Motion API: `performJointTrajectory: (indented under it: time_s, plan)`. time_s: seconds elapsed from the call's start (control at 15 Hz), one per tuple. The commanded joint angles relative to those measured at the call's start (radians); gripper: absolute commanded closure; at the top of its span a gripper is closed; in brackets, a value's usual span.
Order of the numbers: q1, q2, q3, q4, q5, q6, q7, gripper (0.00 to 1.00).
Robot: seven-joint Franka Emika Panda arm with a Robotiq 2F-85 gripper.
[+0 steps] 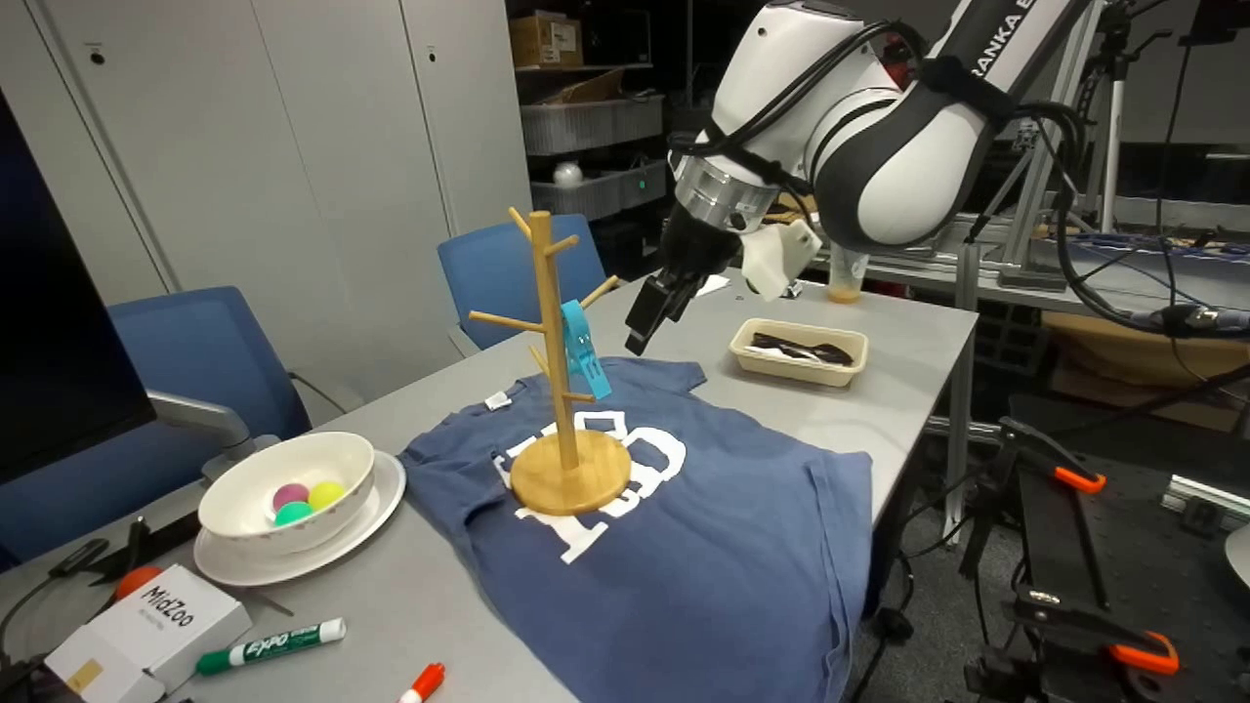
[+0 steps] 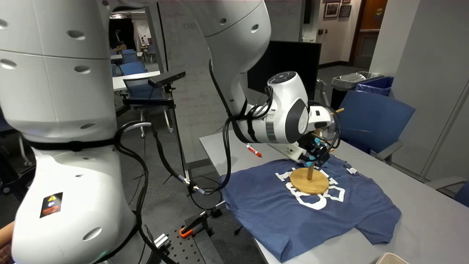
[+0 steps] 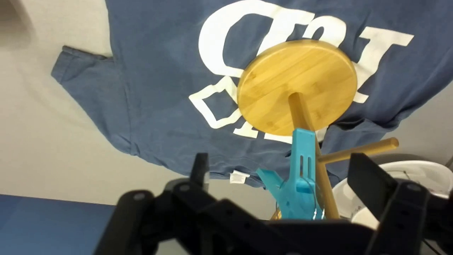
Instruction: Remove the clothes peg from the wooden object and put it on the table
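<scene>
The teal clothes peg is on an upper branch of the wooden stand, close beside the pole, handles hanging down. In the wrist view the peg shows between the open fingers, in front of the pole; its clipped end is hidden by my gripper. The stand is upright on a blue shirt on the grey table. My gripper is open and empty, tilted down, a little apart from the peg. In an exterior view my gripper hides most of the peg and the stand's upper pole.
The shirt lies under the stand. A bowl with several small balls sits on a plate. A cream tray holds dark utensils. A green marker, a white box and a red marker lie on the table.
</scene>
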Motion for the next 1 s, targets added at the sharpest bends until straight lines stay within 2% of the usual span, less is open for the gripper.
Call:
performJointTrajectory:
  time_s: [0.0, 0.47, 0.67, 0.93]
  plan:
    - [0.089, 0.066, -0.081, 0.074, -0.048, 0.034, 0.080, 0.00]
    - [0.224, 0.157, -0.177, 0.132, -0.037, 0.050, 0.132, 0.00]
    - [0.297, 0.196, -0.249, 0.158, -0.038, 0.094, 0.155, 0.00]
    - [0.427, 0.262, -0.386, 0.195, -0.003, 0.191, 0.173, 0.00]
